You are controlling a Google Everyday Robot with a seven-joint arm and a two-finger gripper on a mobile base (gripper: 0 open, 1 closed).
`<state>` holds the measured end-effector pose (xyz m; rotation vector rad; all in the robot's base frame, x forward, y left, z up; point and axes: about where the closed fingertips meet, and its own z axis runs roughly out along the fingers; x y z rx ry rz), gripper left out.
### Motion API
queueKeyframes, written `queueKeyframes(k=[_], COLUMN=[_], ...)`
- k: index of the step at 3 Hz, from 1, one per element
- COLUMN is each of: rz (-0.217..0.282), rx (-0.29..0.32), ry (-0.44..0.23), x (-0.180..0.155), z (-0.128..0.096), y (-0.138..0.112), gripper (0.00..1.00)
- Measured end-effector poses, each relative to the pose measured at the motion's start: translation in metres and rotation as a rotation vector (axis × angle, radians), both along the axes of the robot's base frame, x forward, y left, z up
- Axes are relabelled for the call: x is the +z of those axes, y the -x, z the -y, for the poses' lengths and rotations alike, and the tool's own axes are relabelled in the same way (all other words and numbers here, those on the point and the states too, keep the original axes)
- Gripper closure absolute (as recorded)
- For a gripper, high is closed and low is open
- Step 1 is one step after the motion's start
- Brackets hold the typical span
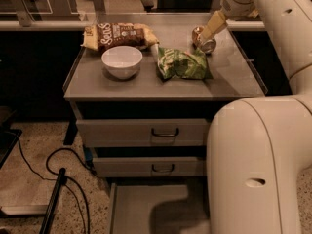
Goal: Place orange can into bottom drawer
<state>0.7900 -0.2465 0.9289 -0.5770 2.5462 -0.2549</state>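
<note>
Cream gripper [208,32], where is it now?

At the back right of the cabinet top [146,84], angled down onto the orange can [198,35]. It looks to be touching the can, but it is open, not closed on it.

And the can itself?

It sits just behind the green bag [183,63], well apart from the white bowl [122,61].

So which step is this?

The pick-up, I judge. The can is on top, not in the bottom drawer [141,213], which stands pulled out near the floor below two closed drawers.

What does the next move call for?

A firm hold on the can, then a lift clear of the green bag. After that, a long carry forward and down into the open drawer.
</note>
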Motion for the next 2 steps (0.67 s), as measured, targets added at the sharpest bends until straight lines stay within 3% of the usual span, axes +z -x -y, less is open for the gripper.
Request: queueKeyframes(k=[1,2], rz=[-0.013,-0.013], rx=[0.029,0.029], ry=[-0.012,-0.012], x=[-0.0202,-0.0202], z=[-0.0366,-0.0366], y=[-0.0219,-0.0219], gripper=[0.00,0.00])
